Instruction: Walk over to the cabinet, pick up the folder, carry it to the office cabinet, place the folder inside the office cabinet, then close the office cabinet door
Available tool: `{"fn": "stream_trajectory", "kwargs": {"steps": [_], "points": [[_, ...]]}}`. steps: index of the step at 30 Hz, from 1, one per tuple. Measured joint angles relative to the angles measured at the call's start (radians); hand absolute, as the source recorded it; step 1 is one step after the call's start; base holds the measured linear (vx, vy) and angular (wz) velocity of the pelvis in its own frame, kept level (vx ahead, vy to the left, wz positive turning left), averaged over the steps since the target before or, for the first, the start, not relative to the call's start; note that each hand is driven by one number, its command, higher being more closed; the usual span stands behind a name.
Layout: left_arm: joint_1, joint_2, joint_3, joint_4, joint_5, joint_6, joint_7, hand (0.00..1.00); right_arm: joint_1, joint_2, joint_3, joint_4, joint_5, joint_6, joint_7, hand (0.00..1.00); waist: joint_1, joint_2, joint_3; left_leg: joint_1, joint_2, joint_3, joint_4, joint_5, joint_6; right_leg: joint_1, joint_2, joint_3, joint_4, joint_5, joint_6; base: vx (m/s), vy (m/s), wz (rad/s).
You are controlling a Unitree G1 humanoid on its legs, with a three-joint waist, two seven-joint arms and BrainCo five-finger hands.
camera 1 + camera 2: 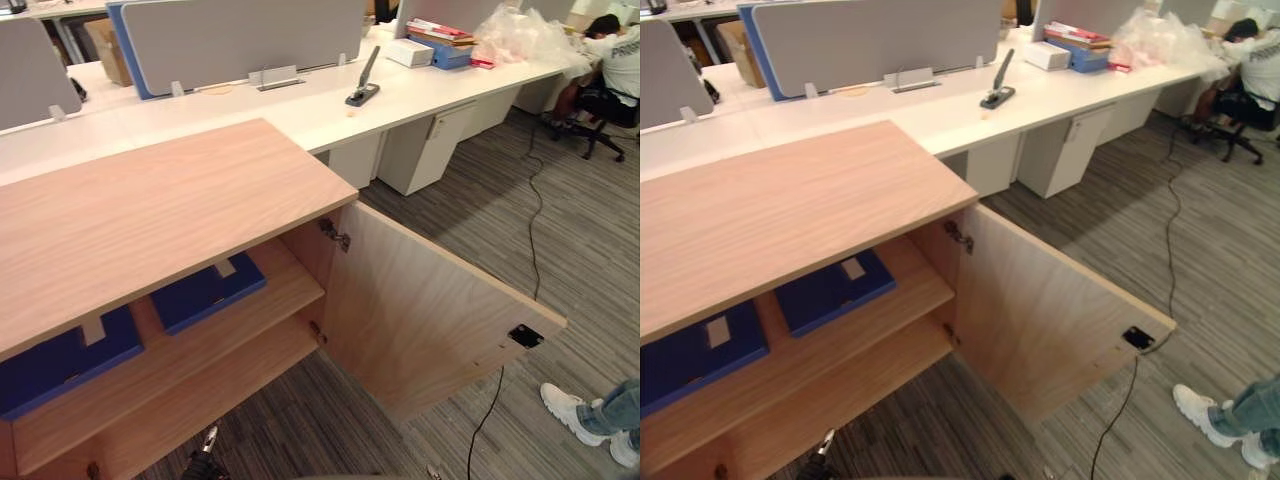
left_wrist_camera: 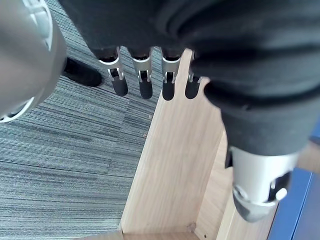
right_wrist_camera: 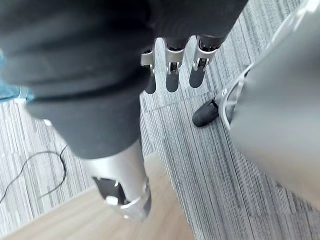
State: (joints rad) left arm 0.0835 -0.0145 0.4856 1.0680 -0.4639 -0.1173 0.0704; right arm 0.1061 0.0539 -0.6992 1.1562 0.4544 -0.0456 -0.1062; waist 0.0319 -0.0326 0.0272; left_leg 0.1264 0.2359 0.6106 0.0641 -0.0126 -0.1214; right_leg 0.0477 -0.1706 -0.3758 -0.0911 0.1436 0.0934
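Note:
The wooden office cabinet (image 1: 150, 210) stands right in front of me with its door (image 1: 420, 310) swung wide open to the right. Two dark blue folders lie flat on its upper shelf (image 1: 270, 310), one (image 1: 205, 292) near the middle and one (image 1: 60, 365) at the left. The lower shelf looks bare. My left hand (image 2: 145, 82) hangs low beside the cabinet's wooden panel, fingers straight and holding nothing. My right hand (image 3: 171, 75) hangs over the grey carpet by the door's edge, also open and holding nothing.
A long white desk (image 1: 300, 110) with grey dividers runs behind the cabinet, with a black stapler-like tool (image 1: 363, 92) and stacked books (image 1: 440, 40) on it. A person sits at the far right (image 1: 610, 50). Another person's shoe (image 1: 575, 410) stands beside the open door.

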Motion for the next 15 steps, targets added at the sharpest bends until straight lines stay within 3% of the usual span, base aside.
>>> {"fn": "stream_trajectory", "kwargs": {"steps": [2,4,8,15], "points": [[0.002,0.0,0.0,0.003,-0.009,-0.001,-0.001,0.0,-0.001,-0.002,-0.025,0.001,0.004,-0.003,-0.006,0.0,-0.008,0.008,0.006,-0.003,0.014,0.009,0.043,-0.025,0.002,0.001,0.003,0.018,0.0,0.0,-0.001,0.0,-0.018,-0.29],[0.012,0.0,0.0,0.007,-0.017,0.0,-0.002,0.0,-0.008,-0.01,-0.025,0.0,0.025,-0.019,-0.016,0.0,-0.011,0.018,0.012,-0.001,0.024,0.013,0.084,-0.057,0.026,0.0,0.008,0.053,0.0,0.0,-0.002,0.0,-0.004,-0.39],[0.026,0.003,0.017,0.031,-0.019,0.0,-0.002,0.0,-0.029,-0.021,-0.02,-0.023,0.05,-0.036,-0.029,0.0,-0.015,0.032,0.019,0.01,0.031,0.039,0.1,-0.075,0.023,-0.011,0.015,0.092,0.0,0.001,-0.004,0.0,0.008,-0.31],[0.044,-0.013,0.09,0.05,-0.053,0.005,0.003,0.0,-0.075,-0.074,-0.001,-0.266,0.078,-0.101,-0.079,0.0,-0.014,0.064,0.047,0.016,0.054,0.027,0.159,-0.107,0.028,-0.026,0.034,0.16,0.006,0.002,-0.009,0.02,0.002,-0.29]]}}
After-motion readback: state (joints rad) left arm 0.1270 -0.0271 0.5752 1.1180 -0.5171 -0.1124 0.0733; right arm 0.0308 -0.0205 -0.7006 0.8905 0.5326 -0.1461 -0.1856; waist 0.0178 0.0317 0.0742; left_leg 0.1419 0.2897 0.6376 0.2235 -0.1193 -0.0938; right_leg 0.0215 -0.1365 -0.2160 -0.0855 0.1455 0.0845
